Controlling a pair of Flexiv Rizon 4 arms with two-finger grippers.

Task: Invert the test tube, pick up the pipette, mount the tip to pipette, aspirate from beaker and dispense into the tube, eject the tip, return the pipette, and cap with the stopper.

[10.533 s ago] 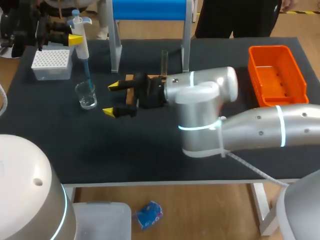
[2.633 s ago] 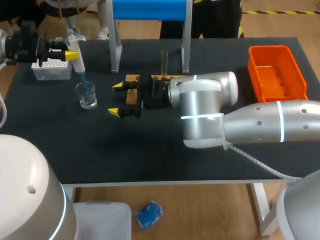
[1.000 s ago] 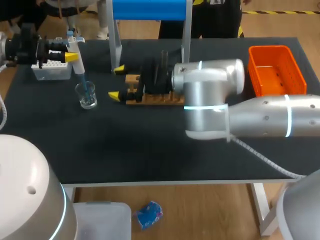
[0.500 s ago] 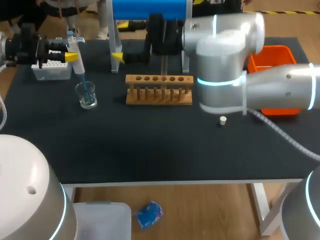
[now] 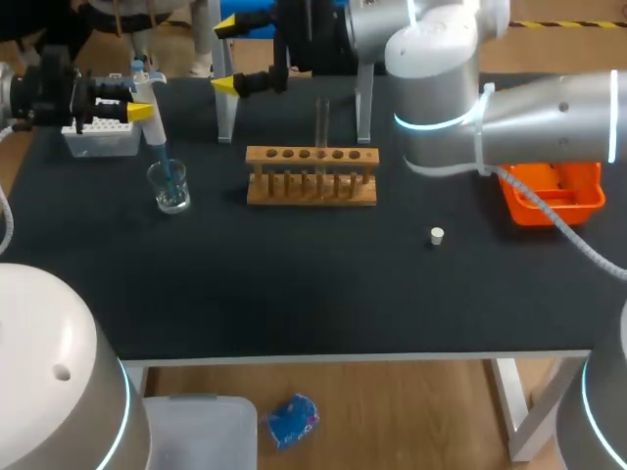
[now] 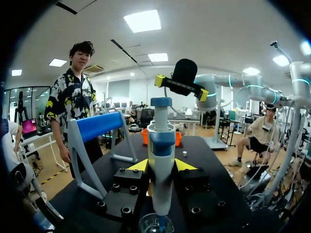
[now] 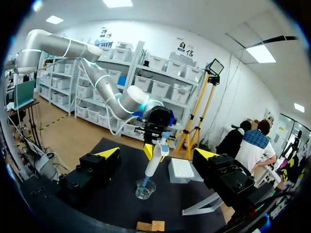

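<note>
Over at the far left of the surface [image 5: 294, 294], the left jaws are clamped on the pipette [image 5: 147, 93] from both sides, holding it upright with its blue tip [image 5: 167, 166] dipped into the beaker [image 5: 171, 188]. Looks like the aspirate step to me. Next move, I'd guess, is lifting the tip clear of the glass and carrying it across to the test tube [image 5: 321, 117], which stands upright in the wooden rack [image 5: 312, 186], well apart from the beaker. Narrow mouth, so lining up will matter. Right jaws are spread wide and empty, up high behind the rack. Stopper [image 5: 437, 235] lies on the surface off to the rack's right
</note>
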